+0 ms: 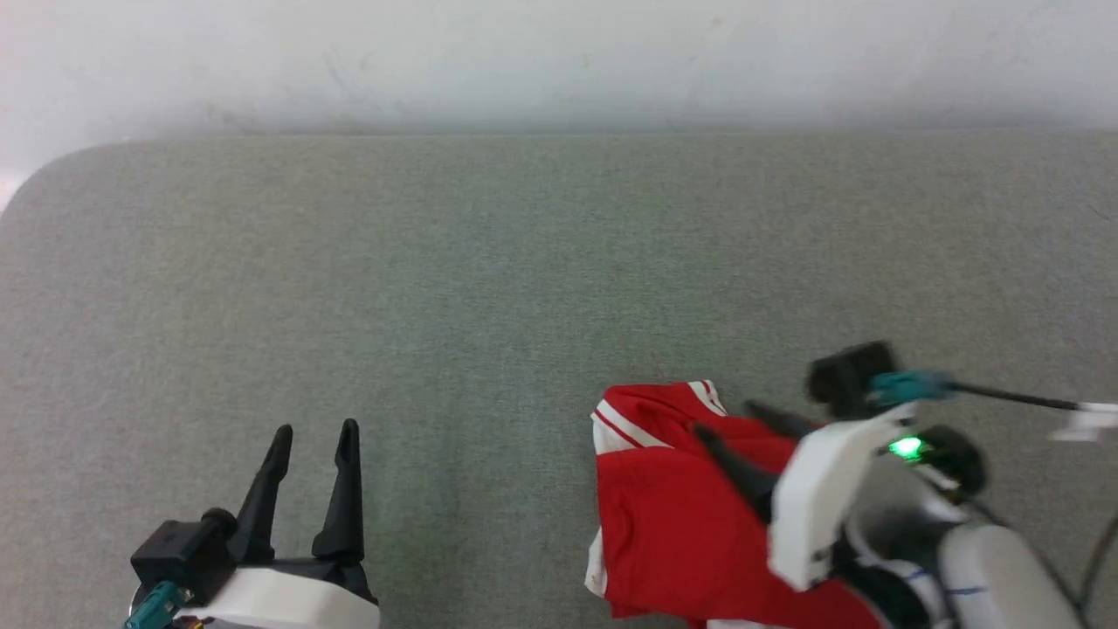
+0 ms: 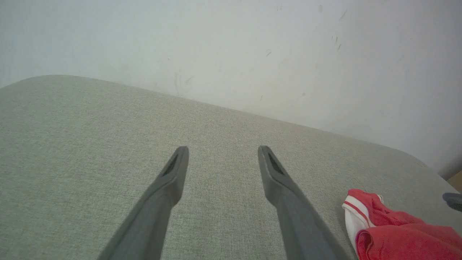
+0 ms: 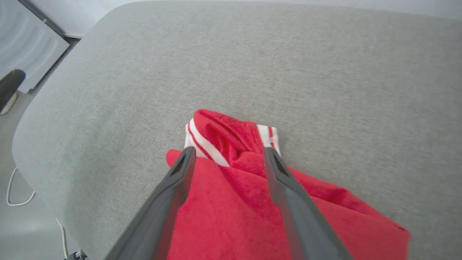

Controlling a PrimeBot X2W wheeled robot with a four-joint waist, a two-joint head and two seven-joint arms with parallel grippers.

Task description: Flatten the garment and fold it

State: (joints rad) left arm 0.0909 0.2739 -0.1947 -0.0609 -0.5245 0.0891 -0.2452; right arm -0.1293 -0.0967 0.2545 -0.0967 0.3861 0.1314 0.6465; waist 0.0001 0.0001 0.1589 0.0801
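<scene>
The table (image 1: 489,262) is covered in grey woven cloth, matt and finely grained. The jersey (image 3: 231,216) is soft red cloth, matt, with a slight nap; its striped trim (image 3: 202,142) looks a smoother knit. Left of the jersey, the left gripper (image 1: 316,426) has smooth fingers (image 2: 158,202) of dark matt plastic and a shell (image 1: 279,603) of glossy white plastic. Beyond the jersey, the wall (image 1: 559,61) is matt white and scuffed.
</scene>
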